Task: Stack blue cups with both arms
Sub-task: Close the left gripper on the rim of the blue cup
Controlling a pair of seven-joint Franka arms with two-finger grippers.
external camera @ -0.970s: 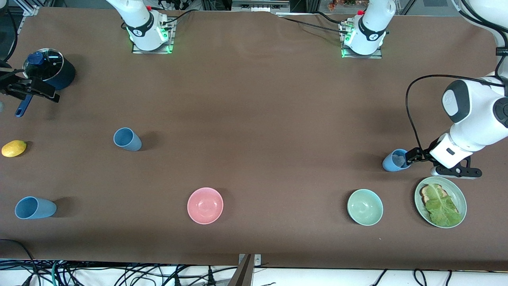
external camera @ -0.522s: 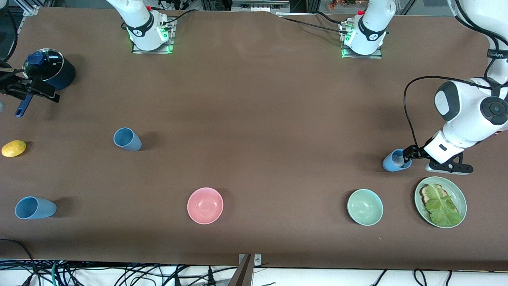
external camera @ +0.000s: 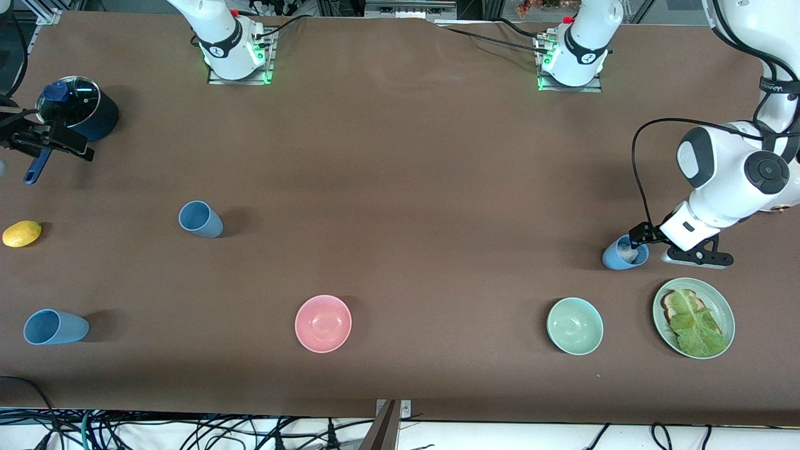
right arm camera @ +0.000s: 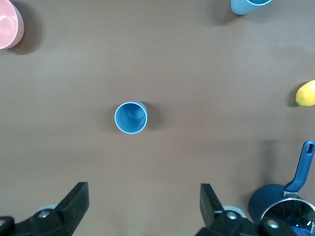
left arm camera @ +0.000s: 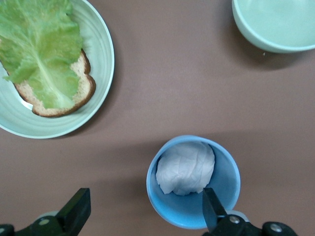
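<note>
Three blue cups stand upright on the brown table. One blue cup [external camera: 620,255] [left arm camera: 193,182], with a crumpled white wad inside, is at the left arm's end. My left gripper [external camera: 642,239] [left arm camera: 142,212] is open at this cup, one finger over its inside by the rim, the other over bare table beside it. A second cup [external camera: 200,219] [right arm camera: 131,117] and a third cup [external camera: 55,327] [right arm camera: 248,5] stand toward the right arm's end. My right gripper [external camera: 47,140] [right arm camera: 142,201] waits open and empty in the air beside the saucepan.
A dark-blue saucepan [external camera: 78,115] with a glass lid and a lemon [external camera: 22,233] sit at the right arm's end. A pink bowl [external camera: 323,323], a green bowl [external camera: 575,325] and a green plate [external camera: 730,319] with bread and lettuce lie nearer the front camera.
The left arm's wrist has swung and its gripper has shifted over the cup with the white wad. The right arm and all cups have stayed put.
</note>
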